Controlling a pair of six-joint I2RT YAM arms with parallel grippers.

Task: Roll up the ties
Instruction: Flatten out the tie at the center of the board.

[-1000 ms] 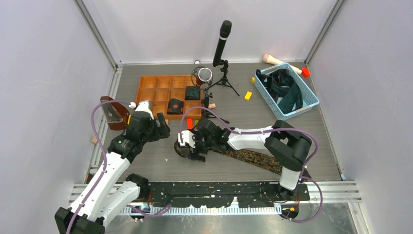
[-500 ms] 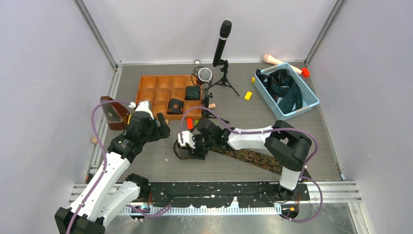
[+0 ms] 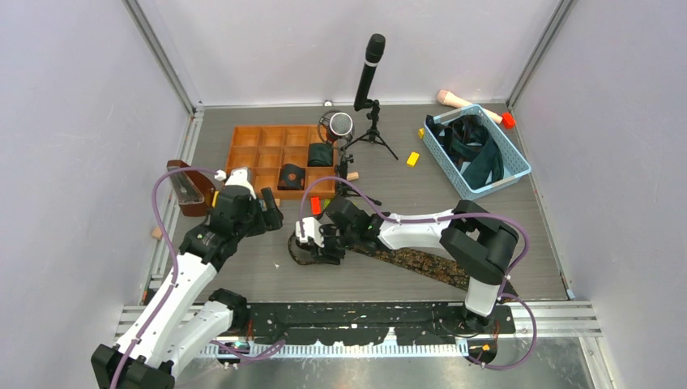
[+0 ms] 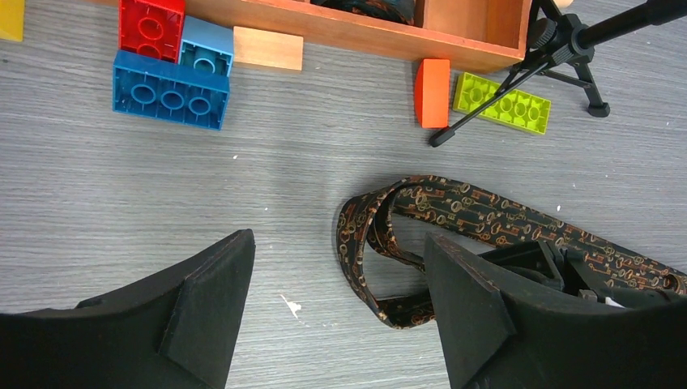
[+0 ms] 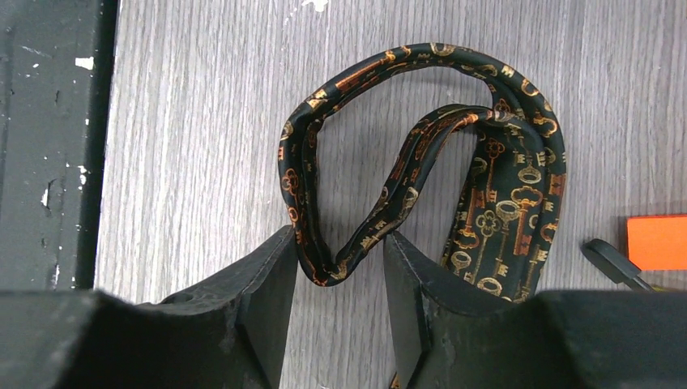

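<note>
A black tie with brown-gold key print (image 3: 421,261) lies on the table in front of the right arm. Its left end forms a loose loop (image 5: 502,203), which also shows in the left wrist view (image 4: 454,207). My right gripper (image 3: 313,245) sits low at that loop. Its jaws (image 5: 340,243) stand slightly apart, with the loop's fold between the tips. My left gripper (image 3: 271,219) is open and empty (image 4: 336,243), hovering left of the loop. Two dark rolled ties (image 3: 292,174) (image 3: 321,154) sit in the wooden tray (image 3: 251,150). More ties (image 3: 478,154) fill the blue basket (image 3: 518,170).
A tall microphone on a tripod (image 3: 369,81) and a small round microphone (image 3: 340,126) stand to the right of the tray; a tripod leg (image 4: 518,81) reaches near the loop. Blue (image 4: 170,81), red (image 4: 150,24), orange (image 4: 432,91) and lime (image 4: 502,101) blocks lie along the tray's front. A brown holder (image 3: 185,188) stands at the left.
My right gripper has shifted slightly. The loose loop at its tips is about as wide as before. The left arm has not moved.
</note>
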